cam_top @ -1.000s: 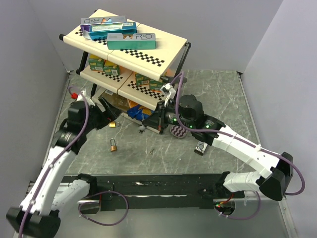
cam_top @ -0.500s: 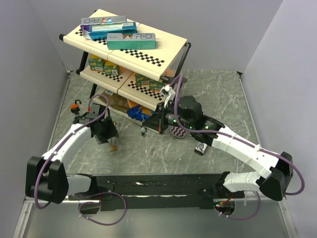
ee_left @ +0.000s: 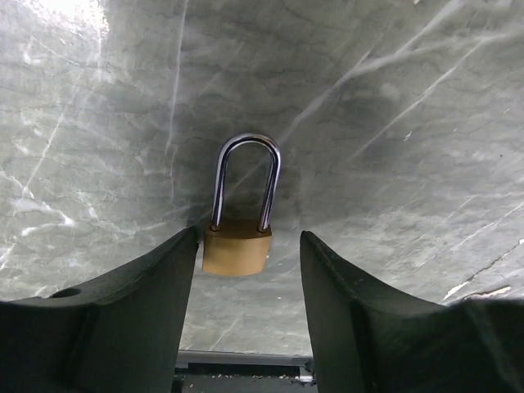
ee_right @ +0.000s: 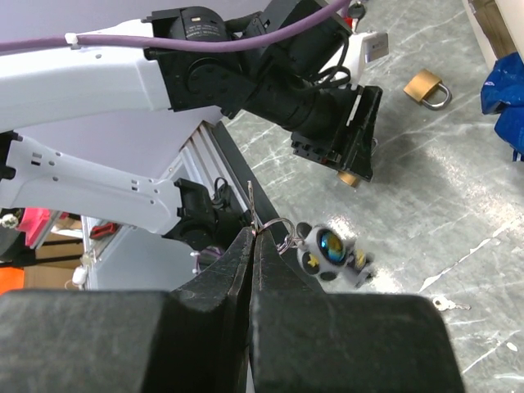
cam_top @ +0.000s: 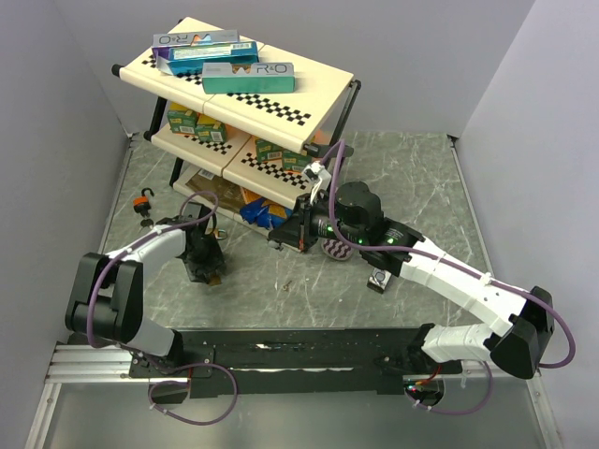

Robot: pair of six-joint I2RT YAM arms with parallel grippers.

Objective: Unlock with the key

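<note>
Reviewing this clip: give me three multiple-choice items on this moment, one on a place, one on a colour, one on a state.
1. Where does the padlock lie?
A on the rack's top
B on the table, between the left fingers
C under the rack

2. What colour is its body?
A brass
B red
C blue

3. The right gripper is:
A wide open
B shut on the key ring
C out of view

Answers:
1. B, the left wrist view shows a finger on either side of it.
2. A, the body shows brass.
3. B, the ring is pinched at its tip.
</note>
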